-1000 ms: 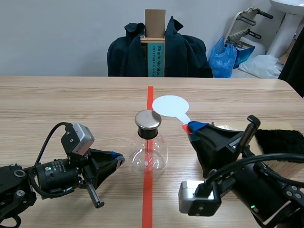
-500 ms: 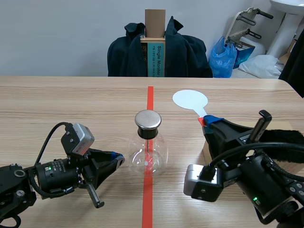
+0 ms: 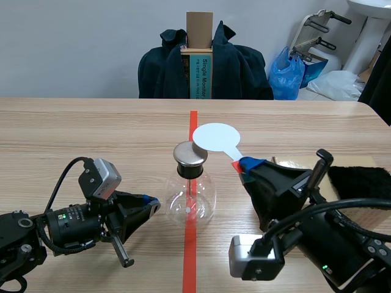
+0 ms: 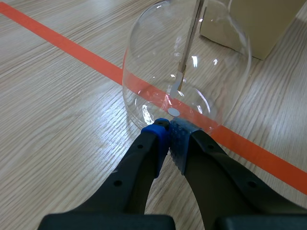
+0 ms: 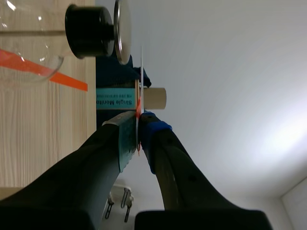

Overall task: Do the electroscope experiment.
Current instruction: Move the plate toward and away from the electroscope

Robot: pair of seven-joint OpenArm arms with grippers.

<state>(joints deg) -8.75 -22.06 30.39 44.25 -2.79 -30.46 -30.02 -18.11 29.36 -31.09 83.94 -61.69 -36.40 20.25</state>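
The electroscope is a clear glass flask (image 3: 191,200) on the red tape line, with a black stopper and a metal disc cap (image 3: 190,154). Inside it a thin metal rod (image 4: 188,45) hangs down. My right gripper (image 3: 243,166) is shut on the handle of a white round paddle (image 3: 214,136), holding its disc just behind and right of the cap, very close to it. Edge-on, the paddle (image 5: 141,81) shows beside the cap (image 5: 122,31). My left gripper (image 4: 169,130) rests shut on the table, its tips at the flask's base (image 4: 158,103).
A black furry cloth (image 3: 360,182) lies on a pale board (image 3: 287,163) at the right. Across the table a dark jacket (image 3: 238,64) hangs over a chair with a cardboard box (image 3: 199,55). Blue bags (image 3: 290,73) sit far right.
My right arm swung the paddle out to the right, then back left, so its disc is near the cap again. The left arm has not moved.
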